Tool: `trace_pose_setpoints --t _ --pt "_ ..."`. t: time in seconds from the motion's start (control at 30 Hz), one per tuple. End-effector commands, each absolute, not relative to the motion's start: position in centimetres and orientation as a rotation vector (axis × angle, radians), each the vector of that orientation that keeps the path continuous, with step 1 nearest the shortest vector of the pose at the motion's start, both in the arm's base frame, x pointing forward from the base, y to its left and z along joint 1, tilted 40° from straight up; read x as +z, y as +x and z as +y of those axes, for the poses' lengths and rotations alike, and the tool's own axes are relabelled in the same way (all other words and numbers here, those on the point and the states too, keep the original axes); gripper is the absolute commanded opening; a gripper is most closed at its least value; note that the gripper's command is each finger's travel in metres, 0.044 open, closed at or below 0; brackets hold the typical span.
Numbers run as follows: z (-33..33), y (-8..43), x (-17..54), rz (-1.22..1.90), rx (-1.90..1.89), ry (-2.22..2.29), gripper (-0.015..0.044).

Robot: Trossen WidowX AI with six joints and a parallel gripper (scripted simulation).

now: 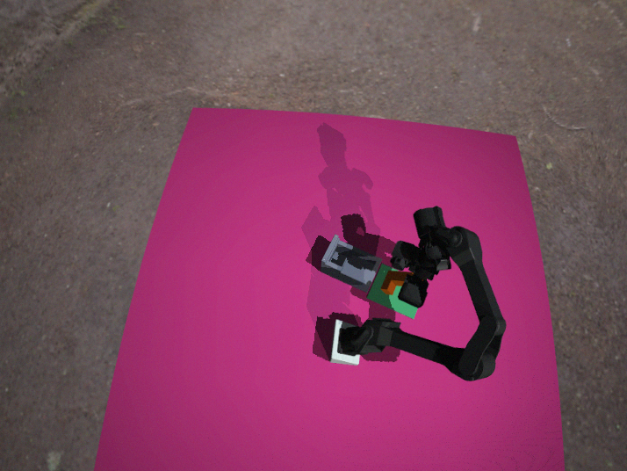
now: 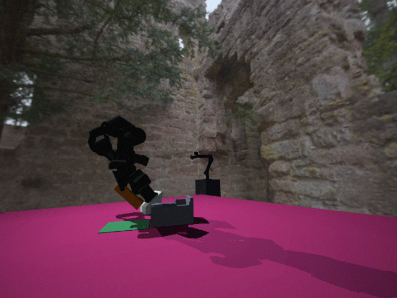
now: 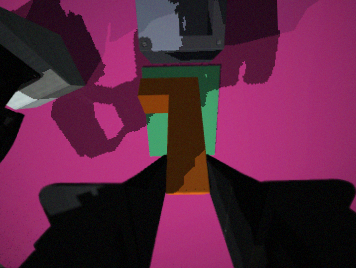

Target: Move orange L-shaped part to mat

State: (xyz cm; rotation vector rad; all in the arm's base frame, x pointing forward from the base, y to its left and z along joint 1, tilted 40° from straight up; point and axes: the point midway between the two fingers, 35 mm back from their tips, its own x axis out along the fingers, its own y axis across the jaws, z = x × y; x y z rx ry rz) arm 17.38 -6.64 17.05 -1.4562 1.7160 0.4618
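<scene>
The orange L-shaped part (image 1: 390,285) (image 2: 128,197) (image 3: 185,130) hangs in the air above the green mat (image 1: 405,307) (image 2: 112,227) (image 3: 158,140). It is tilted, its L-shaped end lower and toward the tray. My gripper (image 2: 122,188) (image 3: 185,159) is shut on the part's straight end, one finger on each side in the wrist view; in the top view the fingertips are hidden behind the gripper body. The grey tray (image 1: 349,279) (image 2: 171,215) (image 3: 160,45) stands beside the mat, and its pocket holds no orange part.
The arm's white base (image 1: 345,360) (image 2: 145,209) stands near the mat and tray on the magenta table (image 1: 227,304) (image 2: 256,224). The tray's walls rise well above the thin mat. A second small arm on a dark block (image 2: 207,187) stands far behind the table.
</scene>
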Motion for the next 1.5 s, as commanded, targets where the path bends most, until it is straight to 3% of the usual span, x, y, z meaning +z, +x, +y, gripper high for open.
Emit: trace_pose_setpoints --t 0.0,1.2,1.47 --pt "-7.0 17.4 16.7 1.722 0.46 -1.461 0.0" --pt "-9.9 17.3 13.3 1.731 0.457 -1.455 0.0" --pt "-9.9 17.3 13.3 1.731 0.457 -1.455 0.021"
